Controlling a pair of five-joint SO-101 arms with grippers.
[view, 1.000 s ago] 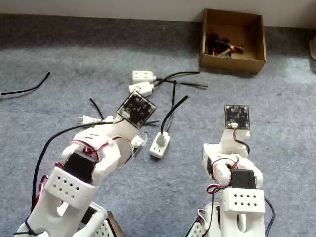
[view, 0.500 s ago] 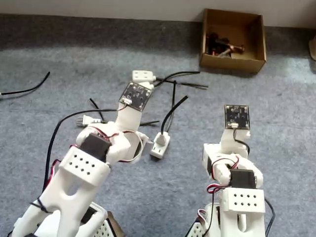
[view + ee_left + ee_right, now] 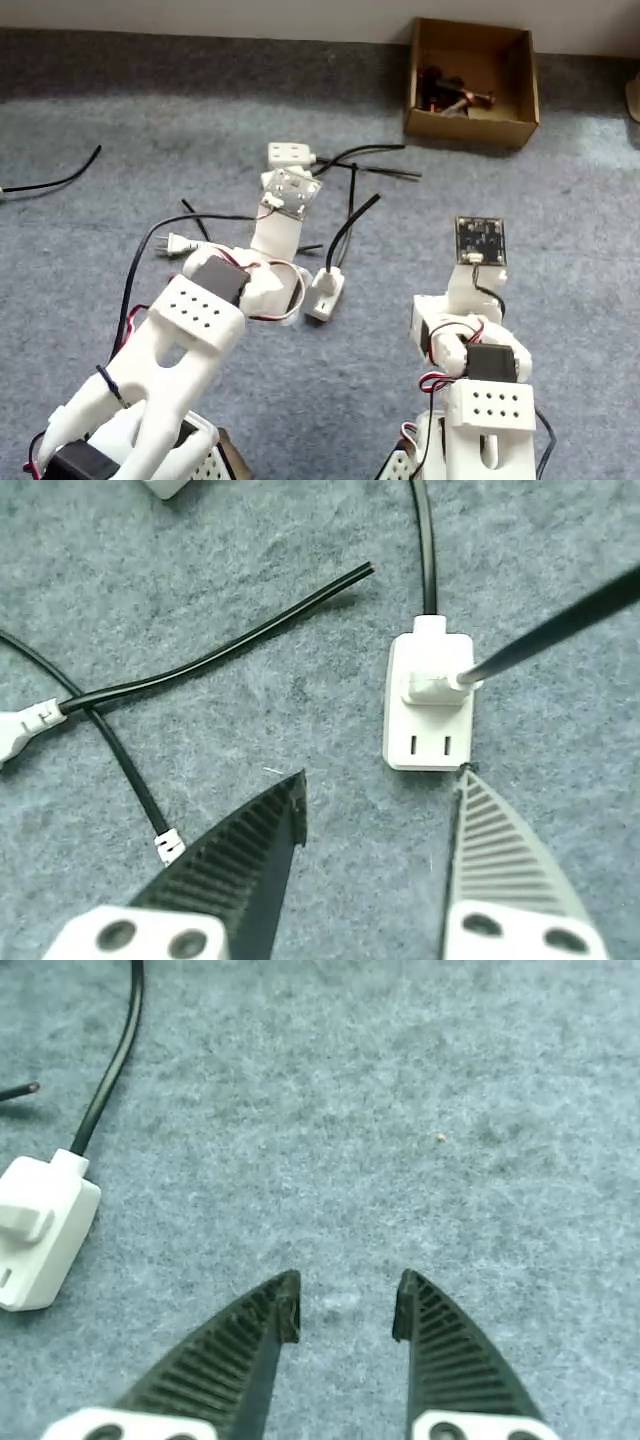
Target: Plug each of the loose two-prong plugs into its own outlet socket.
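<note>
Left wrist view: left gripper (image 3: 380, 780) fingers spread, grasping nothing, just short of a white outlet block (image 3: 430, 715) already holding one plug; the loose plug (image 3: 177, 242) lies left of that arm; best straddle its body, not the cord, prongs kept clear

High view from above, wrist views close over carpet (image 3: 150, 130), all sharing one outlet (image 3: 323, 295).

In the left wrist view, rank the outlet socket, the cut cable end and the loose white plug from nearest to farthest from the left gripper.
1. outlet socket, right at one fingertip of the left gripper.
2. cut cable end, farther out ahead.
3. loose white plug, far off sideways at the frame edge.
</note>
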